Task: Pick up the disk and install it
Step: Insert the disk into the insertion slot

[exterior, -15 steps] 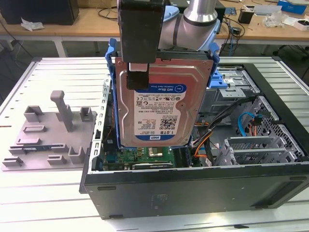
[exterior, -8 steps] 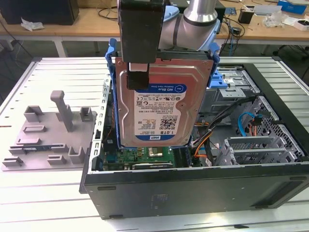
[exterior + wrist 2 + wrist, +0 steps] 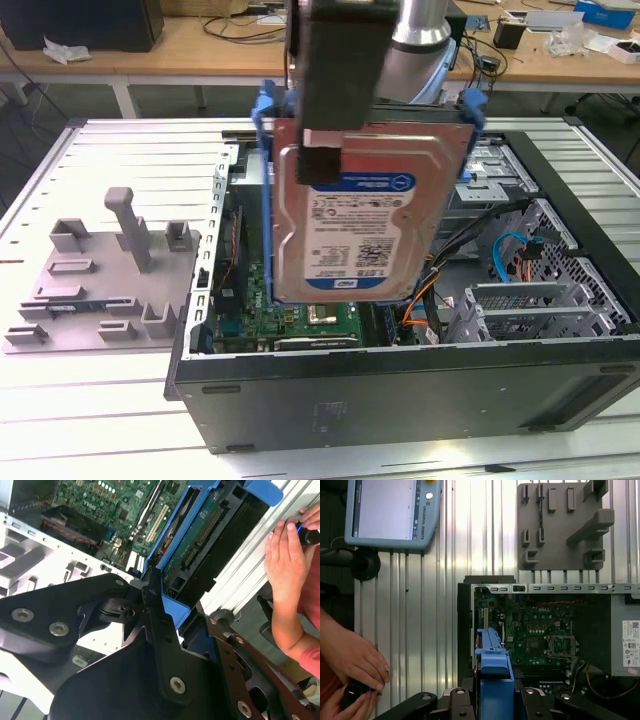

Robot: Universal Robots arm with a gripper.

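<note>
The disk (image 3: 355, 225), a silver hard drive with a white-and-blue label in a blue carrier bracket (image 3: 263, 120), hangs upright above the open computer case (image 3: 400, 385). My gripper (image 3: 322, 160) is shut on its upper part, one black finger lying over the label side. In both wrist views the disk appears edge-on: its blue carrier (image 3: 492, 672) rises from between the black fingers (image 3: 540, 705), over the green motherboard (image 3: 535, 635). In the second wrist view the gripper (image 3: 162, 607) clamps the disk (image 3: 200, 545) at its near end.
A grey fixture plate (image 3: 100, 280) with pegs lies on the slatted table at the exterior view's left. Metal drive cages and cables (image 3: 540, 300) fill the case's right side. A person's hand (image 3: 287, 565) rests on the table beside the case, near a teach pendant (image 3: 390, 512).
</note>
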